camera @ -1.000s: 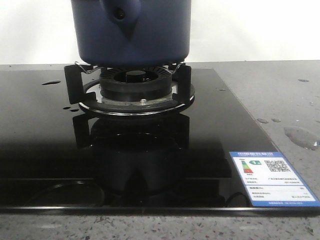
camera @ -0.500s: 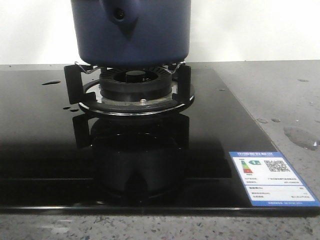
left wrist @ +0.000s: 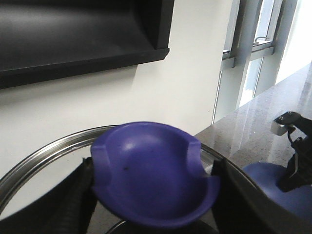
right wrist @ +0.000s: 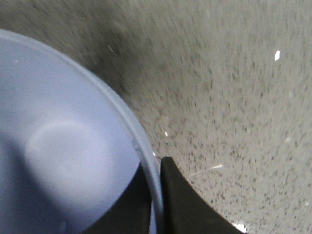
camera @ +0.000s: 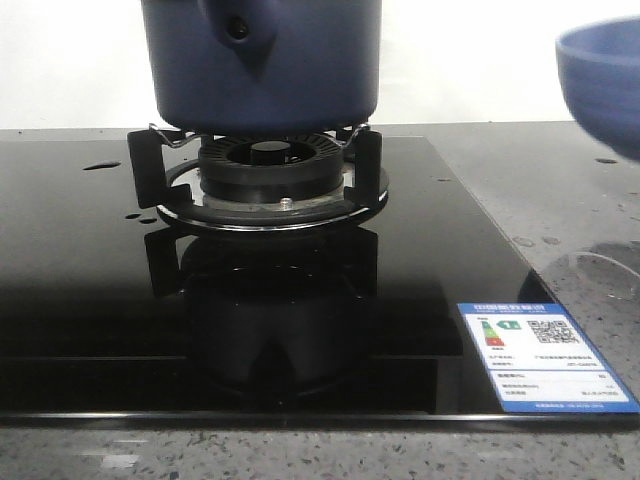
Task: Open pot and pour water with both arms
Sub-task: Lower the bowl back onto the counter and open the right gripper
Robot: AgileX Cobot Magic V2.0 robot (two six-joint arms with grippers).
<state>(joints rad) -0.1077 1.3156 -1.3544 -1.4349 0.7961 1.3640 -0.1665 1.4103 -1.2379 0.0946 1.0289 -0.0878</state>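
1. From the front camera I see the pot (camera: 262,65) sitting on the black burner grate (camera: 256,175) of the glass cooktop (camera: 90,300), toward the far edge of the surface (camera: 560,170) and left of its middle. Its tapered side stub with the round hole faces the camera.
2. Water (camera: 592,270) lies as a thin puddle on the grey stone near the right edge of the surface, with a few small drops close by; more drops shine on the cooktop's far left part.
3. My left claw (left wrist: 152,195) is closed on the purple-blue knob of the lid (left wrist: 153,173); a dark finger (left wrist: 73,195) presses each side of the knob, and the lid's metal rim (left wrist: 39,156) curves around behind it.
4. My right claw (right wrist: 155,195) pinches the rim of the lighter blue bowl (right wrist: 58,161), one finger (right wrist: 183,204) outside the wall and one inside.
5. In the front view that bowl (camera: 600,80) hangs blurred above the right edge of the surface, clear of the stone.
6. A blue and white energy label (camera: 545,357) sits on the cooktop's near right corner.
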